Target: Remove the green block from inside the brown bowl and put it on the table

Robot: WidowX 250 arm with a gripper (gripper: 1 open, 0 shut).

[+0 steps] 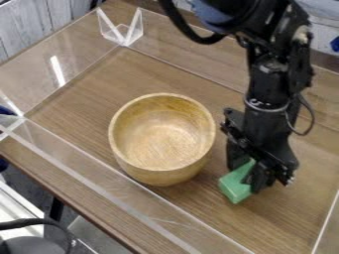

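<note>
The green block (237, 186) sits low over the table (119, 69), just right of the brown bowl (162, 137) and outside it. My gripper (255, 171) points straight down, its black fingers clamped on the block's upper end. The block's lower end is at the tabletop; whether it touches I cannot tell. The bowl's pale inside is bare.
Clear acrylic walls (59, 64) run around the table's edges. The near wall (172, 233) passes close in front of the block. A small clear acrylic stand (122, 30) sits at the far edge. The black arm (272, 50) rises above the gripper.
</note>
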